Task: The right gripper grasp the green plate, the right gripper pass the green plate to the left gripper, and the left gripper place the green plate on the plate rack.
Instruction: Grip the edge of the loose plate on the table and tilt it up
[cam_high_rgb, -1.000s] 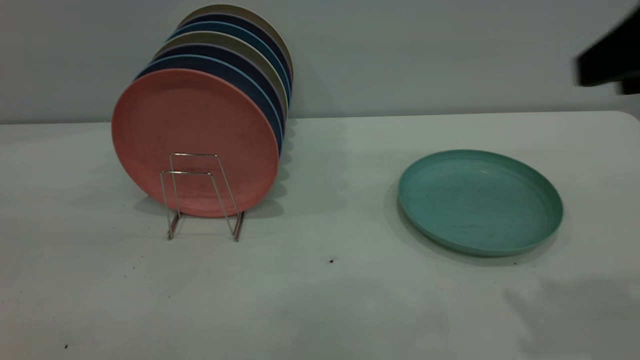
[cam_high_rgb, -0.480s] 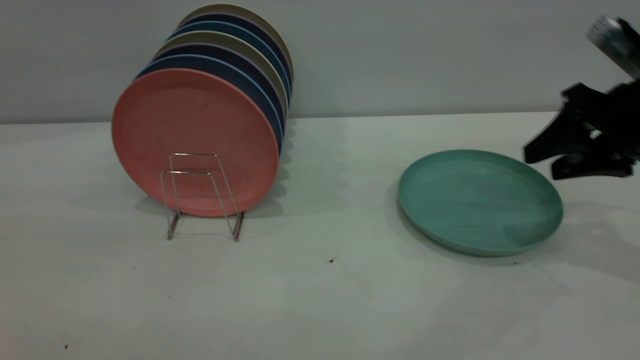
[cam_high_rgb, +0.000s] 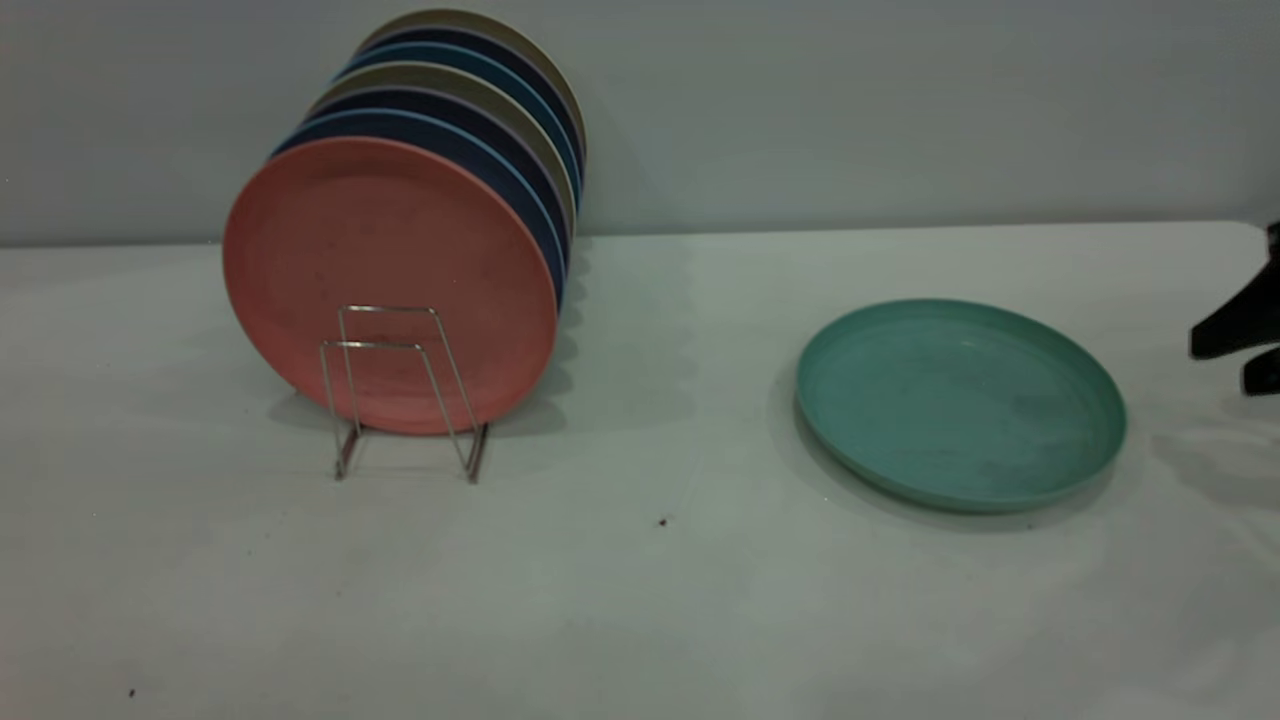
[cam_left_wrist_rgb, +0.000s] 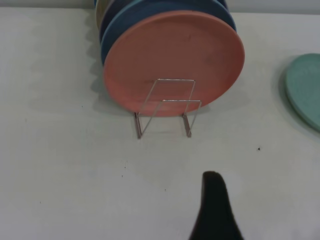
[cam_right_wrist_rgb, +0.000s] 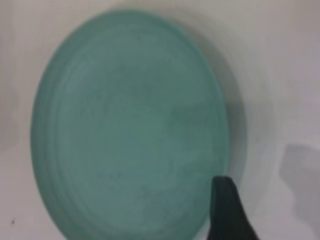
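One green plate (cam_high_rgb: 960, 405) lies flat on the bench (cam_high_rgb: 640, 600), rim up, on the right half in the exterior view, at about 3 o'clock from the rack (cam_high_rgb: 400, 390). Nothing touches it. Faint dark speckles and a soft shadow show on its inner face.

Right hand (cam_high_rgb: 1240, 350): only two dark fingertips show at the exterior view's right edge, at roughly 3 o'clock from the plate and clear of its rim, one tip above the other with a gap between them, so the fingers stand apart. In the right wrist view one dark finger (cam_right_wrist_rgb: 227, 210) overlaps the plate's (cam_right_wrist_rgb: 130, 130) edge; whether it touches cannot be told.

Left hand: not seen in the exterior view. The left wrist view shows a single dark finger (cam_left_wrist_rgb: 215, 210) above bare bench, near the rack's (cam_left_wrist_rgb: 167, 107) front; apart or together cannot be told.

The rack is thin silver wire, standing on the left half of the bench, well apart from the green plate. It holds a row of upright plates: a pink plate (cam_high_rgb: 385, 285) at the front, then blue plates (cam_high_rgb: 500, 175) and olive-rimmed ones behind. Two front wire loops stand before the pink plate, unfilled. A dark speck (cam_high_rgb: 662, 521) sits on the bench between rack and green plate.
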